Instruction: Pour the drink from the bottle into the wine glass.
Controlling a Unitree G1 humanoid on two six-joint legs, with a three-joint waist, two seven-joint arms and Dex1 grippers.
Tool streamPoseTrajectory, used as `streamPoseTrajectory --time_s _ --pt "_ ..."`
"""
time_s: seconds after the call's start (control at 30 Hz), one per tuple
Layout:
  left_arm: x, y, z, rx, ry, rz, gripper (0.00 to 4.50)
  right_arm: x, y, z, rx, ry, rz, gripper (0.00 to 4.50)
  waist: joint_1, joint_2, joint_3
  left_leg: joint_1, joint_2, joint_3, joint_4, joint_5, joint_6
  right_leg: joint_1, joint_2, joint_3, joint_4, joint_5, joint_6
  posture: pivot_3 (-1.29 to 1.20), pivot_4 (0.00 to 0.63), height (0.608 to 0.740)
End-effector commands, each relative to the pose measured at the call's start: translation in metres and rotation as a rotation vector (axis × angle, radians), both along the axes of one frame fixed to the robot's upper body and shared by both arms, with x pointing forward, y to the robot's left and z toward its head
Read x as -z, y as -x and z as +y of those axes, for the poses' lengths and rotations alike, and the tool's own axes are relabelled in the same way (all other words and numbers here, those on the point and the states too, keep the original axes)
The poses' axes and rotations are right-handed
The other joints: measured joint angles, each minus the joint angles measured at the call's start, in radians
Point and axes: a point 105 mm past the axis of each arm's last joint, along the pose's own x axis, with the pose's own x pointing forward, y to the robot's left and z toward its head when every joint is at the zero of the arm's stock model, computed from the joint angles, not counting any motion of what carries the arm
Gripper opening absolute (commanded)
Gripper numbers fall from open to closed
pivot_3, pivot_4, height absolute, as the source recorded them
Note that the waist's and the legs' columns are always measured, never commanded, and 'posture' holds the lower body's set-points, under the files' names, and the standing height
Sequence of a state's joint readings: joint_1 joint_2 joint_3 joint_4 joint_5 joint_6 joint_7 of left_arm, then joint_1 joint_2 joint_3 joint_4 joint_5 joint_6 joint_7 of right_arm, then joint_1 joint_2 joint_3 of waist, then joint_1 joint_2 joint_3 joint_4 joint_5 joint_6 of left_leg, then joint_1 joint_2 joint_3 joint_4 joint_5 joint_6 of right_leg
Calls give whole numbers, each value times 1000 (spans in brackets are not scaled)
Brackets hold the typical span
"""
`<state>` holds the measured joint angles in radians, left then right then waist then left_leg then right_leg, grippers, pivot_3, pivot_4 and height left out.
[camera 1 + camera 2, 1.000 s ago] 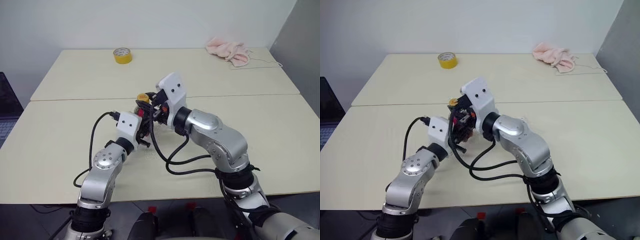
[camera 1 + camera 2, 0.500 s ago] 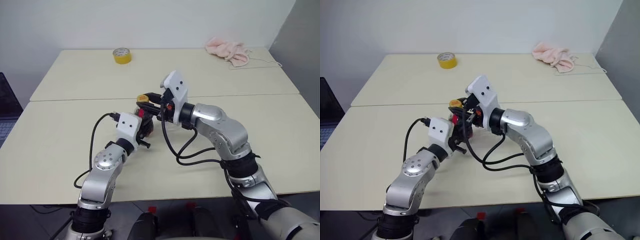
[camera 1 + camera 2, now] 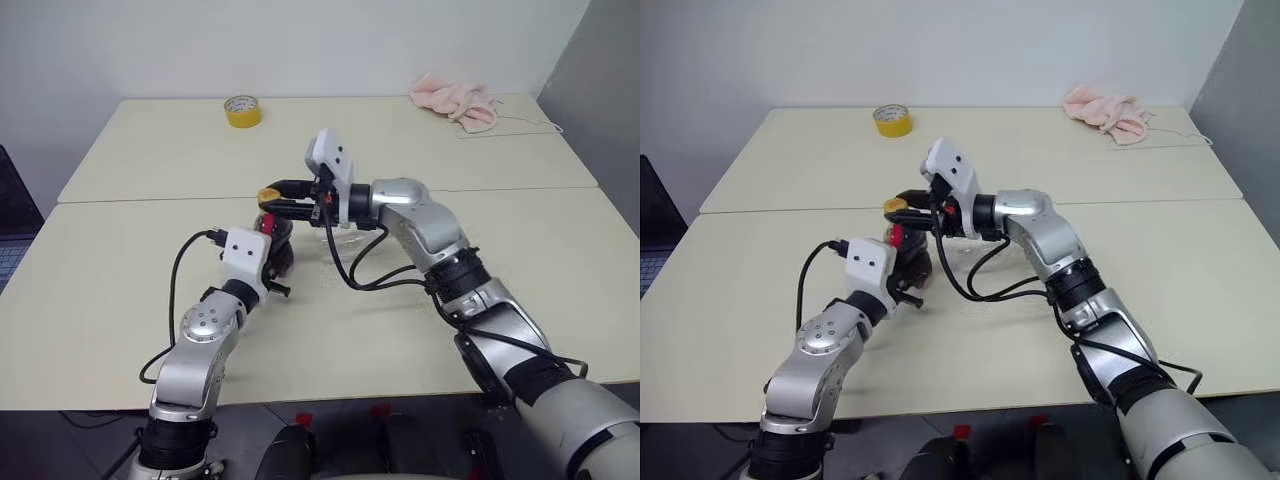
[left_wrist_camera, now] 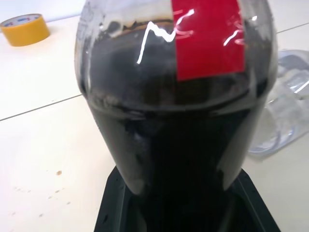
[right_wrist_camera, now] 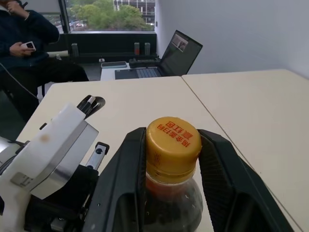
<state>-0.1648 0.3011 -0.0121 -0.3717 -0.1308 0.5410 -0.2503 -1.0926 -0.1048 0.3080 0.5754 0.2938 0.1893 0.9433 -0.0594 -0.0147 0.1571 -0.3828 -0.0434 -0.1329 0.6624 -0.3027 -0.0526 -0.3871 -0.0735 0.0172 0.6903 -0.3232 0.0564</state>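
Note:
The bottle [image 3: 278,243] stands upright near the middle of the front table, its rounded body full of the dark drink [image 4: 178,135] under a red label. My left gripper [image 3: 281,262] is shut on the bottle's lower body. My right gripper [image 3: 274,196] reaches in level from the right and is shut on the orange-yellow cap [image 5: 173,140], one black finger [image 5: 126,179] on each side. The clear wine glass [image 3: 345,240] partly shows just right of the bottle, under my right wrist; I also see it in the left wrist view [image 4: 284,108].
A yellow tape roll [image 3: 244,111] lies on the far table at the left, and a pink cloth [image 3: 455,102] at the far right. A seam [image 3: 150,198] divides the two tables. A laptop [image 5: 181,47] and a seated person [image 5: 24,43] are off to my left.
My right wrist has turned and its forearm has swung out to the right, so the gripper now lies level across the cap. The left gripper has kept the bottle about where it was.

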Motion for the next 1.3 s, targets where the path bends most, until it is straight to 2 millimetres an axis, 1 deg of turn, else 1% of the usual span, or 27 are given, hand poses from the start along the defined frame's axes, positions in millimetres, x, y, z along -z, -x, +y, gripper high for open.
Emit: streamPoseTrajectory --time_s 0.03,0.17,0.2,0.23,0.33,0.4,0.47,0.53,0.57,0.63,0.67,0.73,0.83,0.93,1.13,1.3 --pt "-23 11 -17 85 5 -96 790 -4 -20 -19 107 57 -103 1242 1 0 0 0 0 0 0 0 0 0 0 0 0 0 0 0 150 740" --pt "-22 11 -17 86 6 -94 774 -8 -17 -19 97 21 -87 1242 2 0 0 0 0 0 1 0 0 0 0 0 0 0 0 0 150 740" --pt "-22 10 -18 87 5 -93 774 -10 -17 -19 99 11 -79 1966 2 0 0 0 0 0 1 0 0 0 0 0 0 0 0 0 150 740" --pt "-22 10 -18 88 5 -93 774 -11 -17 -20 99 5 -74 2240 2 0 0 0 0 0 1 0 0 0 0 0 0 0 0 0 150 740" --pt "-22 9 -18 88 4 -93 774 -12 -12 -21 86 -5 -59 3385 2 0 0 -1 0 0 1 0 0 0 0 0 0 0 0 0 150 740" --pt "-22 9 -18 88 4 -94 773 -12 -5 -22 71 -20 -42 4079 2 0 0 -1 0 0 1 0 0 0 0 0 0 0 0 0 150 740" --pt "-22 10 -19 89 4 -95 773 -12 0 -23 64 -29 -27 4092 2 0 0 -1 0 0 0 0 0 0 0 0 0 0 0 0 150 740" --pt "-23 9 -18 86 4 -96 773 -15 16 -26 46 -57 -4 4092 3 0 0 -1 0 0 0 0 0 0 0 0 0 0 0 0 150 740" --pt "-23 9 -18 84 4 -97 773 -15 29 -28 29 -67 3 4092 3 0 0 -1 0 -1 1 0 0 0 0 0 1 0 0 0 150 740" --pt "-23 9 -17 81 4 -97 772 -13 50 -30 14 -78 11 4092 4 0 0 -2 0 -1 1 0 0 -1 -1 0 0 0 0 0 150 740" --pt "-23 9 -17 80 4 -97 772 -12 57 -30 15 -86 19 4092 4 0 0 -2 0 -1 1 0 0 -1 -1 0 0 0 0 0 150 740" --pt "-23 9 -17 78 4 -99 771 -11 63 -30 52 -102 21 4092 4 0 0 -2 0 -1 1 0 0 -1 -1 0 1 0 0 0 150 740" --pt "-24 9 -16 75 5 -101 770 -12 64 -28 152 -144 18 4092 4 0 0 -1 0 -1 1 0 0 -1 0 0 2 0 0 0 150 740" --pt "-23 9 -16 73 7 -100 770 -13 67 -19 203 -185 35 4092 3 0 0 -1 0 -1 0 0 0 -1 0 0 3 0 0 0 150 740" --pt "-22 7 -17 65 11 -102 770 -14 52 -12 343 -220 26 4092 5 0 0 -1 0 -1 1 0 0 -1 0 0 3 0 0 0 150 740" --pt "-23 7 -17 56 15 -107 770 -12 38 -18 424 -210 18 4092 4 0 0 -1 -1 0 1 0 0 -1 0 0 3 0 0 0 150 740"
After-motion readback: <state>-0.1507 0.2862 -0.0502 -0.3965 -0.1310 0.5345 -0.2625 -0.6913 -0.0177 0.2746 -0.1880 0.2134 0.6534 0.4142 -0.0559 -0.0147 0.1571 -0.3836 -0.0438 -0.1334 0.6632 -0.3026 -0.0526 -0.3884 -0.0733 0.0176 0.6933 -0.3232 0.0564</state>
